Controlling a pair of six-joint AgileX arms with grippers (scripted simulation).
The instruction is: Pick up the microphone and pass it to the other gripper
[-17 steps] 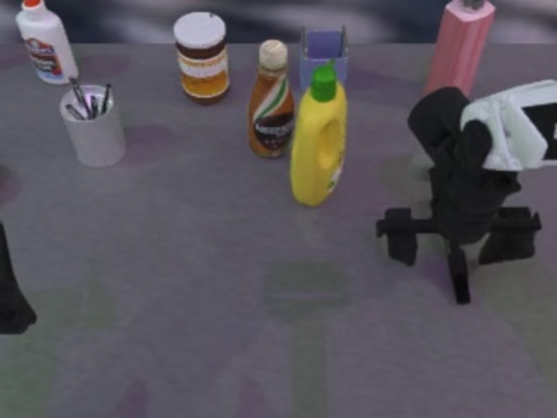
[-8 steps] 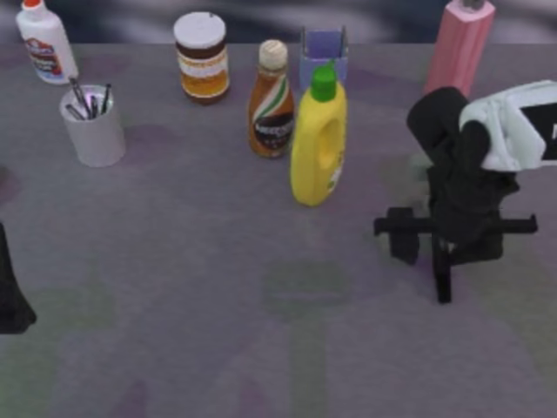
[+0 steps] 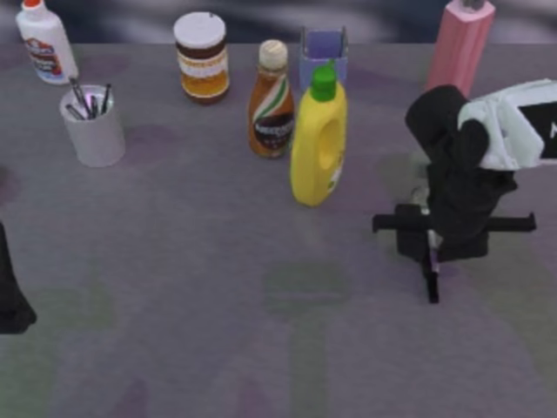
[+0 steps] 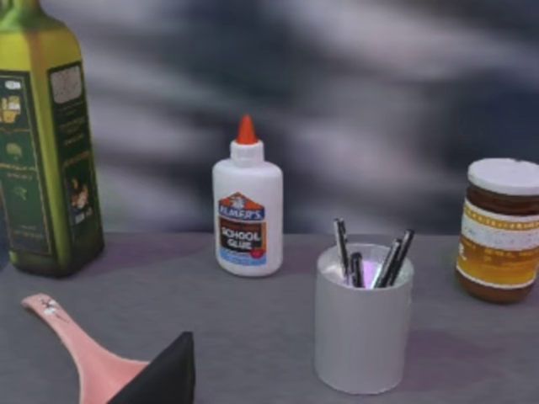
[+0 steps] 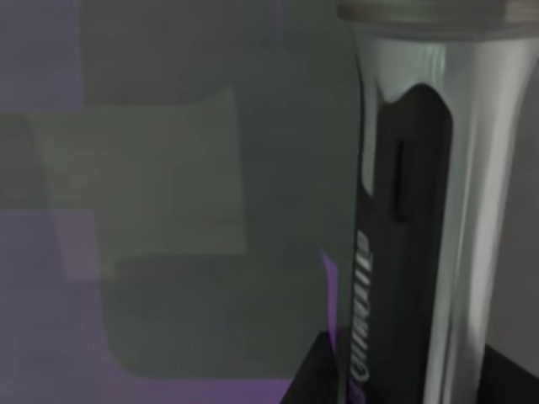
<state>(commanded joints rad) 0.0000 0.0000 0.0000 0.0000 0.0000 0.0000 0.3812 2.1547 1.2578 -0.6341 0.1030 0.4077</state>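
The right gripper [image 3: 432,248] is clamped on the microphone [image 3: 431,280], whose black handle juts out just below the fingers toward the table's near edge. The yellow bottle [image 3: 318,139] stands off to the gripper's left. The left gripper [image 3: 10,296] sits far left, fingers unreadable.

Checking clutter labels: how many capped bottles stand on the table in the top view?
4: glue bottle far left; brown sauce bottle mid-back; yellow bottle beside it; pink bottle back right. Left wrist view shows a green bottle outside the top view.
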